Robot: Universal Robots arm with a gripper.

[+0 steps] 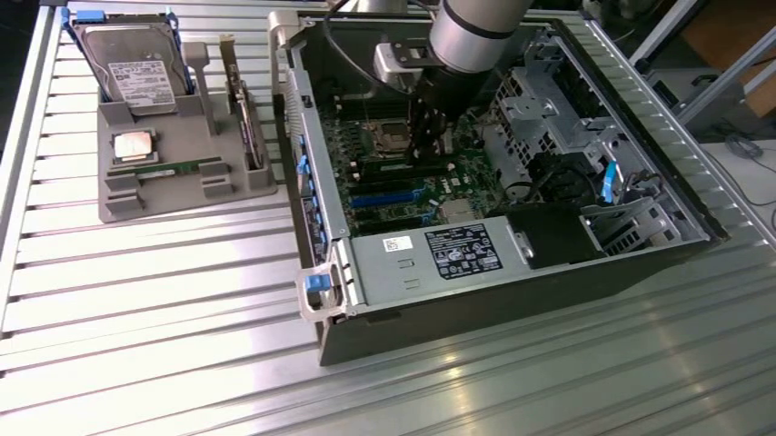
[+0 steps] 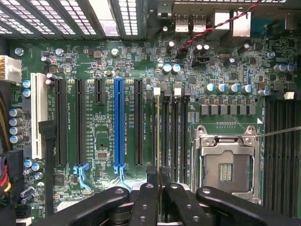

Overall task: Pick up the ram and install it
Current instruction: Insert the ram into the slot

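Because the ram (image 2: pixel 159 141) must seat edge-on, the gripper (image 2: pixel 158 176) (inside the computer case (image 1: pixel 401 300)) clamps it upright over the memory slots (image 2: pixel 173 136).

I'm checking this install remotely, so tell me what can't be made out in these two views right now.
What lies below the gripper: exterior view, the arm covers it.
Whether the ram is fully seated: wrist view, it shows edge-on between the fingers.
Hard drive label text: exterior view, too small.
Socket pins: wrist view, too small.
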